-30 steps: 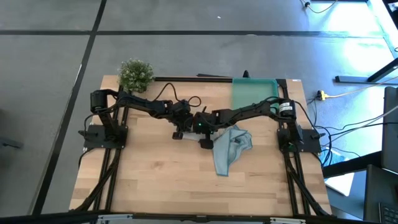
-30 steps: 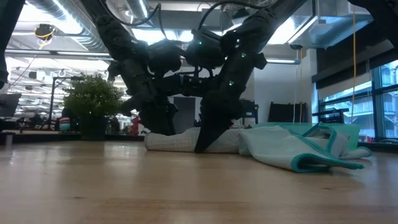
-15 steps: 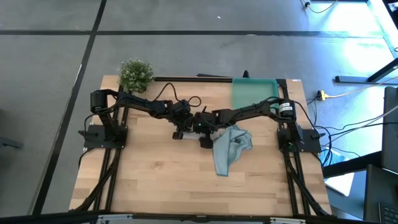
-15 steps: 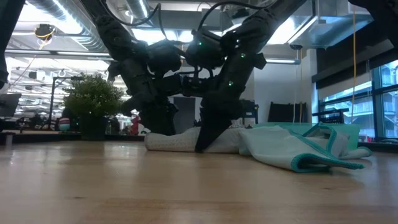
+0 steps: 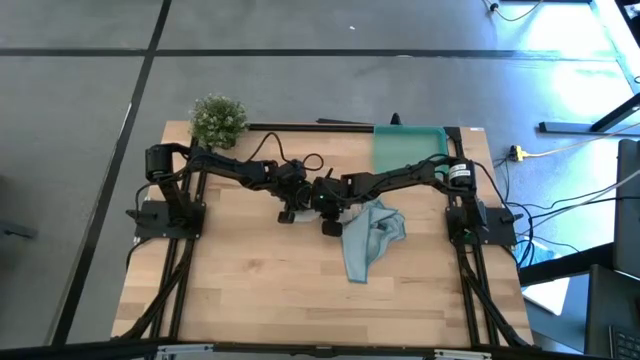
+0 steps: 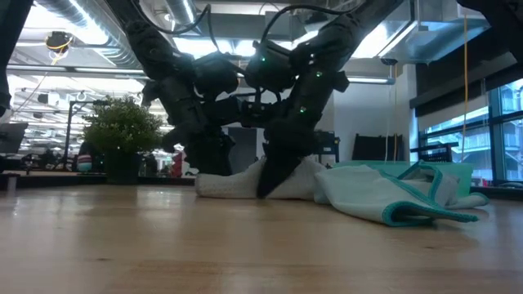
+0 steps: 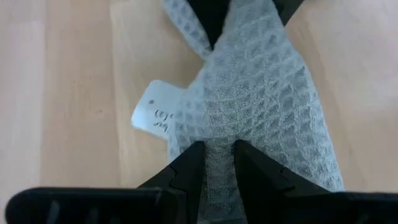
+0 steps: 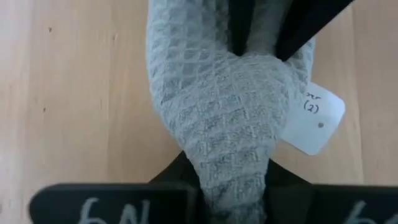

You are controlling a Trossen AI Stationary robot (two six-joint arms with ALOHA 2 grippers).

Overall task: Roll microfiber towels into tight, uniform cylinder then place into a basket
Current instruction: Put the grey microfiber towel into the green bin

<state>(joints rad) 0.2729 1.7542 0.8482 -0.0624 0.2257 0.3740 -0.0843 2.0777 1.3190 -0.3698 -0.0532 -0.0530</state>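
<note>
I'm working both arms at the table's middle, grippers meeting nose to nose over the pale grey towel (image 6: 237, 184), which is lying on the wooden table (image 5: 250, 270) as a short bunched roll. My left gripper (image 7: 217, 163) is clenching one end of it: in the left wrist view the waffle-weave cloth is pinched btwn my two dark fingers (image 7: 186, 165) and is fanning out beyond them, w/ a small white tag (image 7: 157, 116) sticking out at its side. My right gripper (image 8: 231, 180) is grasping the opposite end: in the right wrist view the cloth is narrowing down into my fingers, w/ the same tag showing beside it. In the low view the roll is touching the tabletop, w/ both grippers coming down onto it from above. The second towel (image 5: 368, 236), light blue, is lying crumpled and unrolled just beside the right gripper, on the right arm's side, partly draped over itself; not touching either gripper as far as I can tell. The teal basket (image 5: 408, 150) is sitting at the table's far right corner, well apart from the roll. A small potted plant (image 5: 218, 119) is standing at the far left corner.
</note>
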